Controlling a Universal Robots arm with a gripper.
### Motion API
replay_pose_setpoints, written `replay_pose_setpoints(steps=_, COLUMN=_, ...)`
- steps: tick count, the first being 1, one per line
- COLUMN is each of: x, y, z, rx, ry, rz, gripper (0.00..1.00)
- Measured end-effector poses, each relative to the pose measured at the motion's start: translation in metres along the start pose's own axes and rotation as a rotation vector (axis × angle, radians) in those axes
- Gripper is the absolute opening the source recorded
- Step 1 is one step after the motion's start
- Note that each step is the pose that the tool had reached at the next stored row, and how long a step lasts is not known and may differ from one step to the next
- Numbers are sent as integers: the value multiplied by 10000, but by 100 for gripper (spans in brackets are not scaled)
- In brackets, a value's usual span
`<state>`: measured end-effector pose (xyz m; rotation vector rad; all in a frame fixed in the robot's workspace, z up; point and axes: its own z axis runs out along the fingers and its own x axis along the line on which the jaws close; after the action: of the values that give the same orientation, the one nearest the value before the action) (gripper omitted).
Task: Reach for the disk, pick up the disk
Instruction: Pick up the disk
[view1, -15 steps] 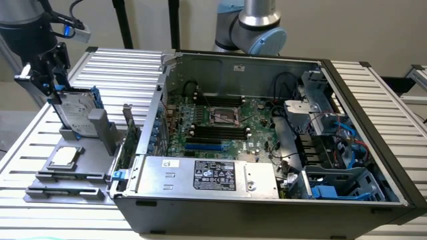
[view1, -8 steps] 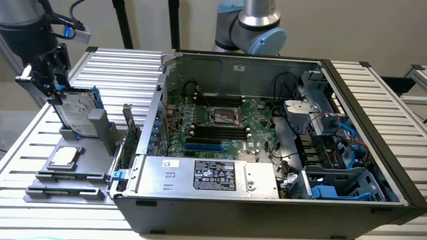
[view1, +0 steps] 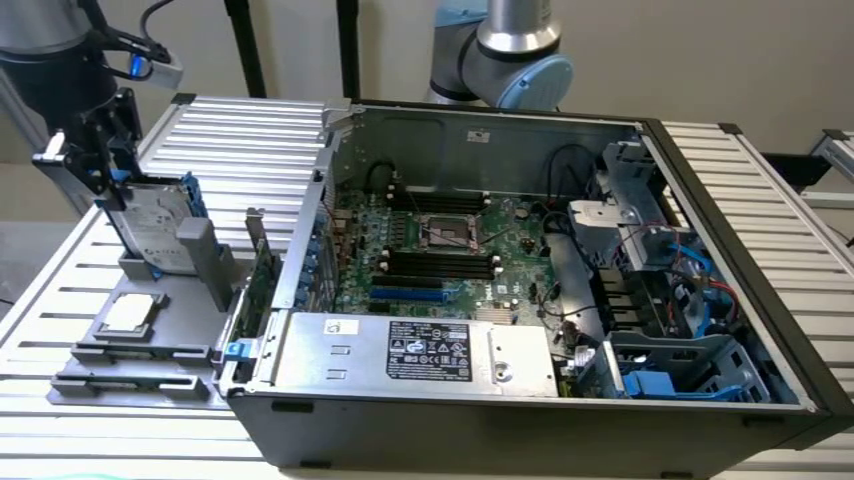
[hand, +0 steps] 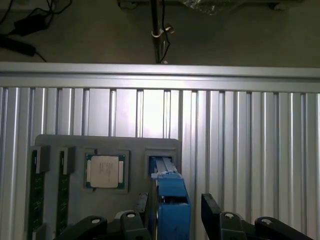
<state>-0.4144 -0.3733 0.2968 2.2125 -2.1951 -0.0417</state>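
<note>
We see the gripper (view1: 110, 170) above the grey fixture tray (view1: 147, 352), which lies on the slatted metal counter (view1: 254, 130) near the counter's edge on the exterior view's left, just beside the open computer case (view1: 534, 425). The disk (view1: 158, 228) stands on edge in a slot of that tray, at the tray's end farther from the counter's front edge. Its silver face with the white label shows, and blue rails run along its sides.

In the wrist view we look down along the disk (hand: 171, 202), seen edge-on as a blue-framed slab, with the gripper (hand: 175, 212) straddling it. The jaws stand wide apart, one black finger on each side of the disk. On one side we see a clear gap between finger and blue rail. On the other the finger is just beside the rail, and we cannot tell whether it touches. The disk sits in its slot, not lifted.

Next to the disk's slot, a small square silver processor chip (hand: 104, 171) lies flat in its own recess of the tray. Two dark strips (hand: 36, 192) stand in narrow slots farther along.
</note>
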Motion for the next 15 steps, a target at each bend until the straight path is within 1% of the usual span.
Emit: replay_pose_setpoints(steps=15, x=42, y=-1, z=11, rx=1, ry=0, rz=0, gripper=54)
